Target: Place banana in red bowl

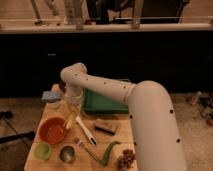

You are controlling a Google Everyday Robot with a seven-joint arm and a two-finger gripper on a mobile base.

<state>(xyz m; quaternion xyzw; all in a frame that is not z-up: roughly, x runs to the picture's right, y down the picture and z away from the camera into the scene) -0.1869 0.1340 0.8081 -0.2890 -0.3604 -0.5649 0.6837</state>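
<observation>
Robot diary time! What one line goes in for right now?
hand: at red bowl's right rim | banana: at hand, over rim | placement: not confirmed

White robot arm, smooth rounded shells

Thick cream-white segments dotted with small dark screw holes; the gripper (70,119) at its end is pale and slender above the desk (102,142).

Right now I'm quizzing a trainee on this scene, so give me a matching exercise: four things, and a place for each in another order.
Things:
1 red bowl
2 green tray
3 green cup
4 gripper

Places:
a front-left corner
b at the red bowl's right rim
c farthest back, right of centre
d just behind the green cup

Pairs: 1-d, 2-c, 3-a, 4-b
</observation>
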